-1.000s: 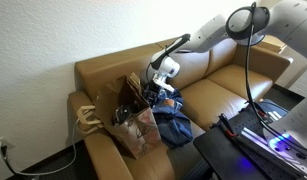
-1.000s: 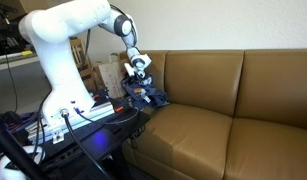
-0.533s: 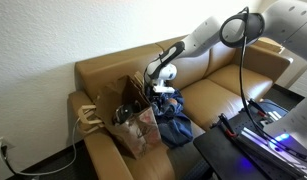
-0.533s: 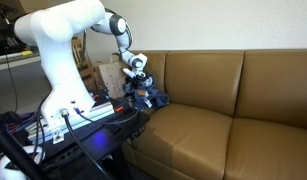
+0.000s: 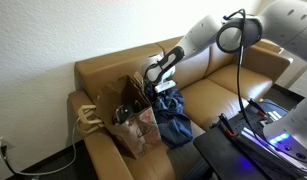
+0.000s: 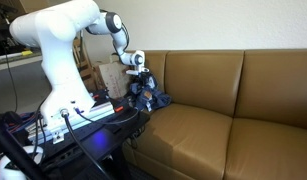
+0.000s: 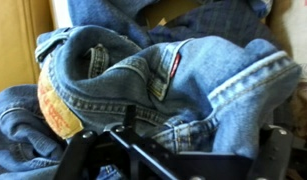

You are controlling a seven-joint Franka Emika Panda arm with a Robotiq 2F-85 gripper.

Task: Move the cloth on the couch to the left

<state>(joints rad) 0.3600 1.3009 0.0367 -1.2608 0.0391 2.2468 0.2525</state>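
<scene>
While the rumpled blue denim cloth (image 5: 174, 120) lies heaped on the end seat of the tan couch (image 5: 228, 85), just beside a brown paper bag (image 5: 133, 128), the end effector (image 5: 155, 90) hangs close above it, fingers spread wide, gripping nothing.

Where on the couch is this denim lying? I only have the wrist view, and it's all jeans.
Observer: The cloth is heaped on the end seat of the couch.
Operator: Am I gripping any of it?
Observer: No. In an exterior view the gripper hangs at the top of the heap, jaws open.
Operator: What's next to it?
Observer: A brown paper bag stands between the cloth and the armrest.
</scene>
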